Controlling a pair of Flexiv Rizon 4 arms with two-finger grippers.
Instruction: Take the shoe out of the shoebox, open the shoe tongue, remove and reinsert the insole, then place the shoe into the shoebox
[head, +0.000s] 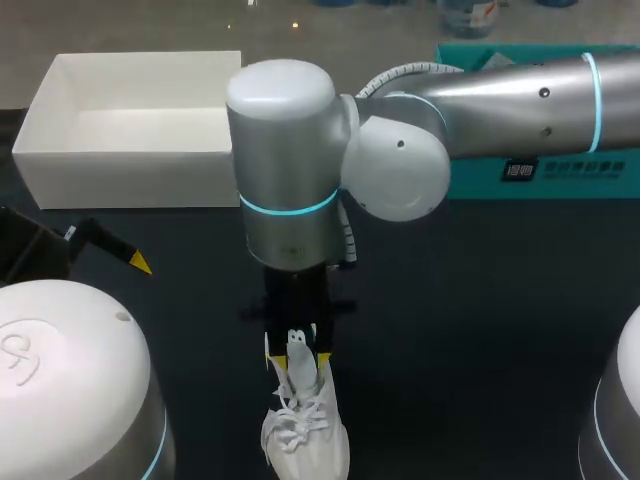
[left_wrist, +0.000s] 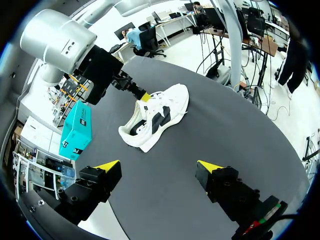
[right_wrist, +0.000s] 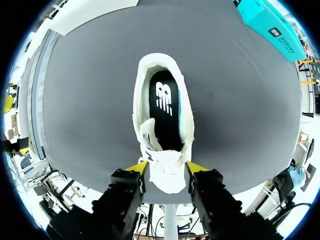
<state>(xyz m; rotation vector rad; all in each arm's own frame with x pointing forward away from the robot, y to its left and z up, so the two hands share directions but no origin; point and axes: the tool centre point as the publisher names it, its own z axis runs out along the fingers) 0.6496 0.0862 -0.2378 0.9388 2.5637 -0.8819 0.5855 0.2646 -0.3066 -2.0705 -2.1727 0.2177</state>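
A white shoe (head: 305, 425) lies on the dark table near the front edge, toe toward me. Its black insole (right_wrist: 162, 107) shows inside the opening. My right gripper (right_wrist: 167, 167) comes straight down over the shoe. Its yellow fingertips (right_wrist: 140, 166) are closing on the raised white tongue (right_wrist: 167, 175) from both sides, but it is not yet shut on the tongue. The left wrist view shows the shoe (left_wrist: 157, 117) with the right gripper (left_wrist: 142, 96) at its upper. My left gripper (left_wrist: 162, 167) hangs open and empty well short of the shoe. The white shoebox (head: 130, 165) stands empty at the back left.
A teal box (head: 540, 170) lies at the back right, behind my right arm, and shows again as the teal box (left_wrist: 77, 130) in the left wrist view. My left gripper (head: 105, 245) sits at the table's left side, in front of the shoebox.
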